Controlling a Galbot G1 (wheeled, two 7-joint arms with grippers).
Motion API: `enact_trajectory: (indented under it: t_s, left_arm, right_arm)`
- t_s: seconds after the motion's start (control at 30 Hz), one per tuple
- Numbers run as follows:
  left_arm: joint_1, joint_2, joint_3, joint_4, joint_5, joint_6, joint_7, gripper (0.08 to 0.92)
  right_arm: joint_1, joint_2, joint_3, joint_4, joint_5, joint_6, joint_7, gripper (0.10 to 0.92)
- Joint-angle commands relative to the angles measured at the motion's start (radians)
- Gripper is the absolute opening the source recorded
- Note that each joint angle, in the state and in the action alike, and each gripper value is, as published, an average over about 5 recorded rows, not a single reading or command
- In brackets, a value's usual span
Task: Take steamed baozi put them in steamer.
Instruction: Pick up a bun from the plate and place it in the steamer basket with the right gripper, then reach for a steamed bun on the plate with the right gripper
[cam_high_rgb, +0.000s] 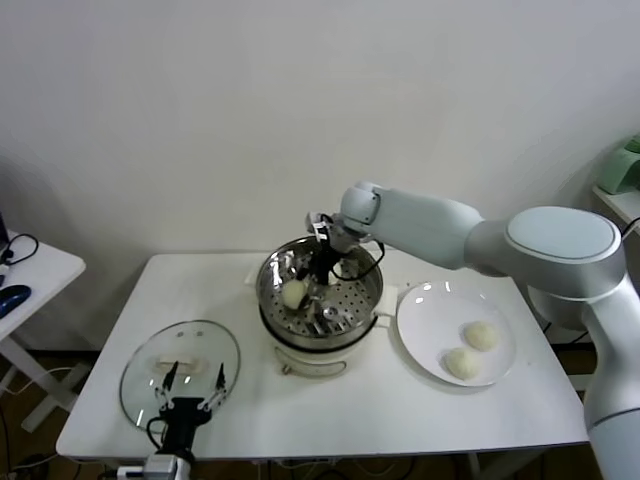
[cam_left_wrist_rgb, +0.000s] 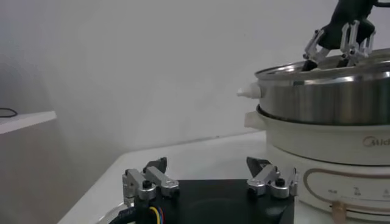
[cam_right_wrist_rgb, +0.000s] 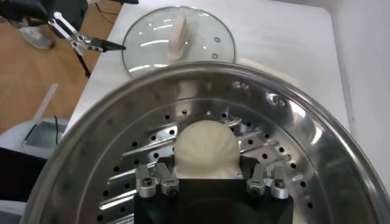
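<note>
One cream-white baozi (cam_right_wrist_rgb: 205, 148) sits low in the shiny perforated steamer (cam_high_rgb: 368, 290), just above its holed floor. My right gripper (cam_right_wrist_rgb: 208, 170) is shut on it, a finger pressed to each side. From the head, that gripper (cam_high_rgb: 312, 282) reaches down into the basket with the bun (cam_high_rgb: 294, 293) at its tips. Two more baozi (cam_high_rgb: 482, 335) (cam_high_rgb: 462, 363) lie on the white plate (cam_high_rgb: 420, 310) to the right of the steamer. My left gripper (cam_left_wrist_rgb: 207, 173) is parked open and holding nothing at the table's front left (cam_high_rgb: 190, 388).
A round glass lid (cam_high_rgb: 150, 372) with a pale handle lies flat at the front left, under the left gripper. The steamer rests on a white cooker base (cam_left_wrist_rgb: 317, 146). A side table (cam_high_rgb: 30, 270) stands off to the left.
</note>
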Motion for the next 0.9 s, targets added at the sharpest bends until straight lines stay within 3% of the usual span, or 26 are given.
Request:
enact_trajectory:
  t_s: [0.03, 0.2, 0.37, 0.57, 0.9]
  left_arm:
    - [0.001, -0.001, 0.001, 0.001, 0.000, -0.001, 0.000, 0.823]
    - [0.001, -0.001, 0.002, 0.000, 0.000, -0.001, 0.000, 0.823]
    - [0.000, -0.001, 0.002, -0.001, 0.001, -0.001, -0.001, 0.823]
    - [-0.003, 0.000, 0.000, -0.002, 0.001, 0.000, -0.001, 0.823]
    - [-0.010, 0.003, 0.001, -0.004, 0.001, 0.002, 0.000, 0.823]
  right_arm:
    - [-0.010, 0.002, 0.003, -0.003, -0.015, 0.001, 0.002, 0.696]
    - [-0.014, 0.004, 0.005, -0.001, -0.018, 0.005, 0.014, 0.703]
    - [-0.015, 0.007, 0.008, 0.000, -0.016, 0.009, 0.023, 0.800]
    - [0.023, -0.022, 0.008, 0.037, -0.012, 0.014, 0.010, 0.822]
    - [0.282, -0.243, -0.067, 0.198, 0.005, 0.068, -0.079, 0.823]
